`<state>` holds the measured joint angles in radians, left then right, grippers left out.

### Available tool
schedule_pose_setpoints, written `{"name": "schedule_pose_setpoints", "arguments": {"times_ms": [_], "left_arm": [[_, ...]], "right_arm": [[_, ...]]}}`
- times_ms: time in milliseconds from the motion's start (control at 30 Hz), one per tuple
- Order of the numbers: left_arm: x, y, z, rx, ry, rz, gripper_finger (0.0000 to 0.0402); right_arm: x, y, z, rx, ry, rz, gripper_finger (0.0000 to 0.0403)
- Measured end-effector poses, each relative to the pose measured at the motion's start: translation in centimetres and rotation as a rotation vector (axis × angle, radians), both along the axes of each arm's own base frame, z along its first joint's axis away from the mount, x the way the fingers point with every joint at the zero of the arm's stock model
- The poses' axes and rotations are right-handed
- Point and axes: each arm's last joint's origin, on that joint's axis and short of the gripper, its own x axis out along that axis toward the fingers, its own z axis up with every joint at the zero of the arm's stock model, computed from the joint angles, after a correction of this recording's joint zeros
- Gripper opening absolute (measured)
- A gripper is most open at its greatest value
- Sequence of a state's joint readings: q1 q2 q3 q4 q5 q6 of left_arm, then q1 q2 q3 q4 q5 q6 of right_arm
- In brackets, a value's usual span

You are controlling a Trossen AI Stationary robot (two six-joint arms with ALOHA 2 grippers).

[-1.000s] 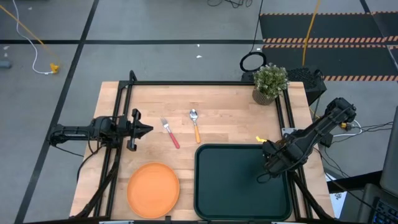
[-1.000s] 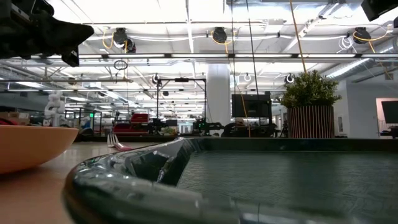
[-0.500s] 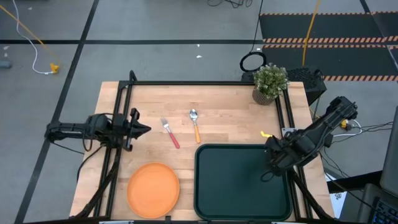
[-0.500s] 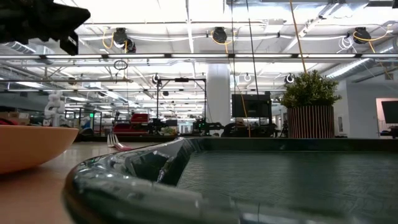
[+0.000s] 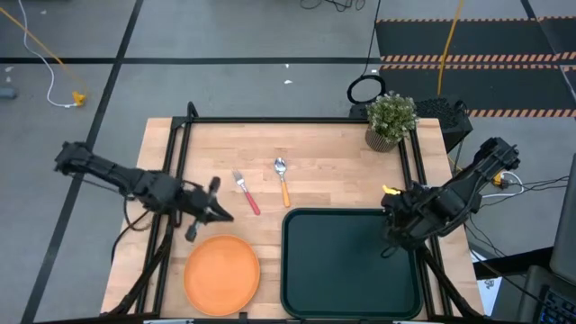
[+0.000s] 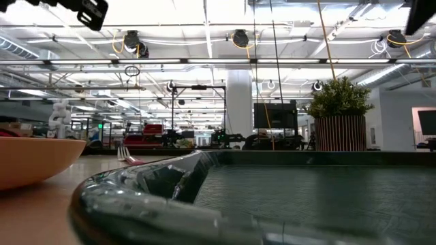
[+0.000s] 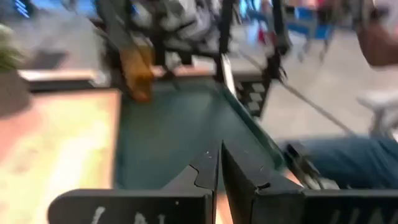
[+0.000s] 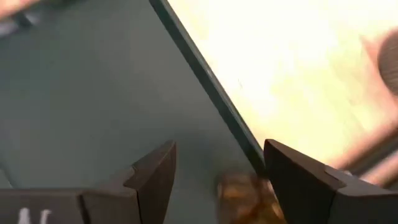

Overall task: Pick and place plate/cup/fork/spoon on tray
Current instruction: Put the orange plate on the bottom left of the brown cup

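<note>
The orange plate (image 5: 221, 274) lies on the table at the near left. The fork (image 5: 245, 193) and the spoon (image 5: 283, 180) lie side by side at mid-table. The dark tray (image 5: 351, 265) lies at the near right. My left gripper (image 5: 219, 215) is shut and empty, above the table just beyond the plate's far edge. My right gripper (image 5: 391, 236) is open over the tray's right rim. The amber cup (image 8: 241, 194) shows below its fingers by the rim. The cup also shows in the left wrist view (image 7: 137, 68). In the high view the right arm hides it. My right gripper's fingers are pointing down. I cannot tell whether a finger touches the cup (image 8: 241, 194).
A potted green plant (image 5: 390, 119) stands at the table's far right corner. A black frame (image 5: 297, 120) runs along the table's far edge and both sides. Bare wood lies between the cutlery and the plant.
My left gripper has swung from the table's left edge toward the right and the near edge, ending just beyond the plate. It stays shut. My right gripper has shifted slightly toward the table's far right.
</note>
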<state>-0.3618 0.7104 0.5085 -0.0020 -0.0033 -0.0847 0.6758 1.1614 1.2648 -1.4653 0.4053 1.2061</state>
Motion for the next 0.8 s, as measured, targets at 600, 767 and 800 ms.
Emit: {"name": "schedule_pose_setpoints", "arguments": {"times_ms": [600, 767, 800], "left_arm": [[5.3, -14.2, 1.3, 0.149, 0.484, -0.002, 0.0024], [5.7, -17.6, 0.0, 0.084, 0.68, 0.082, 0.0034], [5.6, -18.2, -0.2, 0.058, 0.721, 0.097, 0.0042]], "right_arm": [[5.1, 3.6, -3.0, -0.291, -0.617, 0.312, 0.0236], [5.6, 4.0, -5.4, -0.31, -0.706, 0.367, 0.0236], [5.7, 4.1, -5.6, -0.312, -0.711, 0.387, 0.0236]]}}
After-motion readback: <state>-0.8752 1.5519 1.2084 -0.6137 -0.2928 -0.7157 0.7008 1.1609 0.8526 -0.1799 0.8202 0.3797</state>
